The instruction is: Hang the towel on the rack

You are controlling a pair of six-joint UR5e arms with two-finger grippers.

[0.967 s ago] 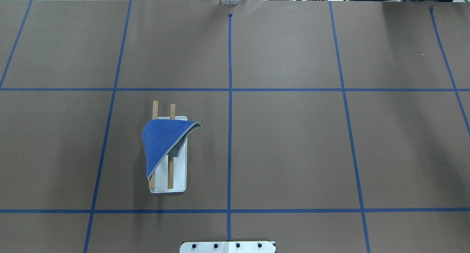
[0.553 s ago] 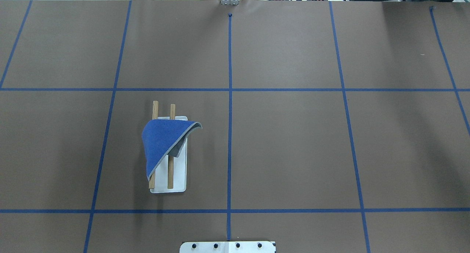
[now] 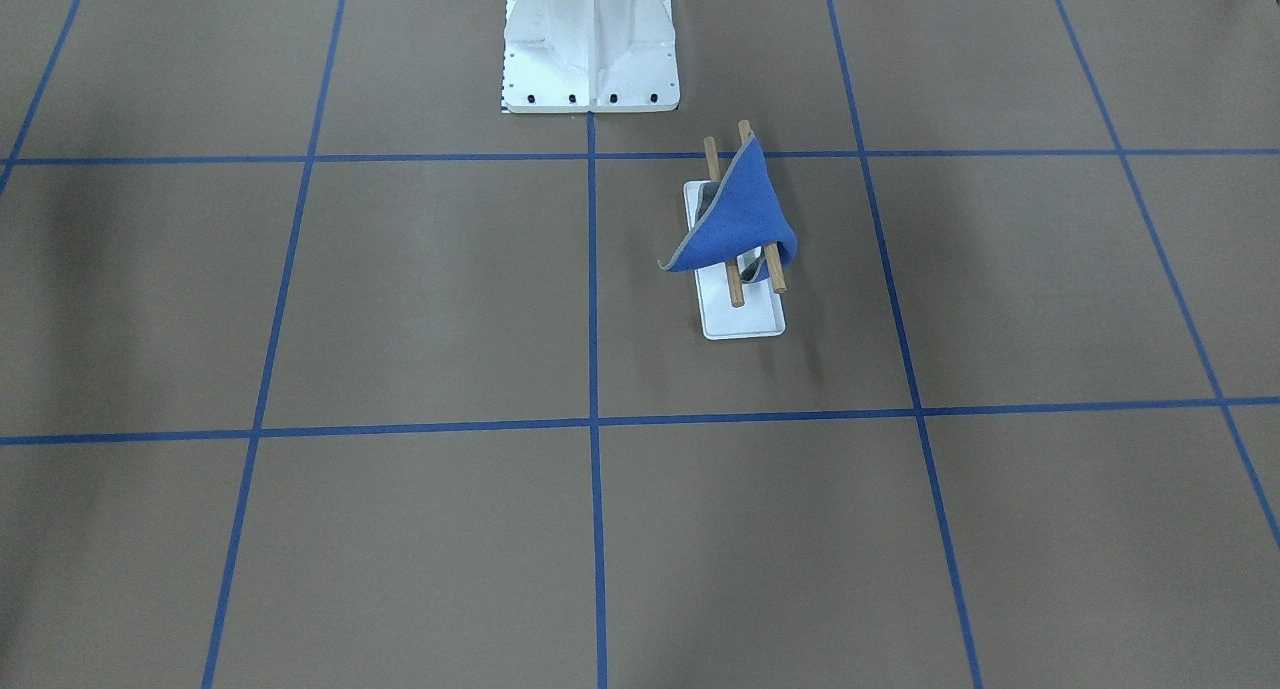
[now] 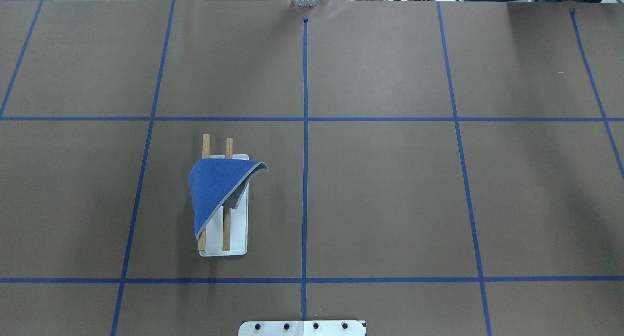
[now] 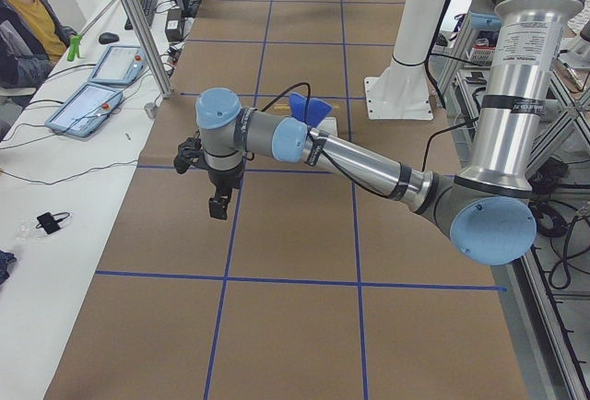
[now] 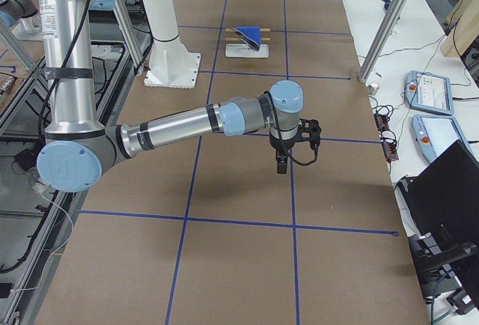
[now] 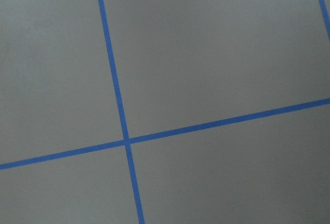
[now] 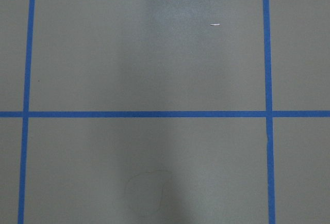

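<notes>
The blue towel (image 4: 214, 185) is draped over the two wooden rods of the rack (image 4: 226, 231), its grey underside showing at the right fold. The rack's white base plate (image 4: 239, 233) sits left of the centre line. Towel (image 3: 745, 219) and rack (image 3: 745, 319) also show in the front view. My left gripper (image 5: 219, 206) hangs over bare table, well clear of the towel (image 5: 309, 108). My right gripper (image 6: 281, 166) hangs over the table far from the towel (image 6: 247, 34). Both show only in side views, so I cannot tell whether they are open or shut.
The big white bolted pedestal (image 3: 590, 39) stands at the robot's side of the table. Blue tape lines (image 4: 305, 131) grid the brown tabletop. A seated person (image 5: 23, 22) and control pendants (image 6: 430, 93) are at the side benches.
</notes>
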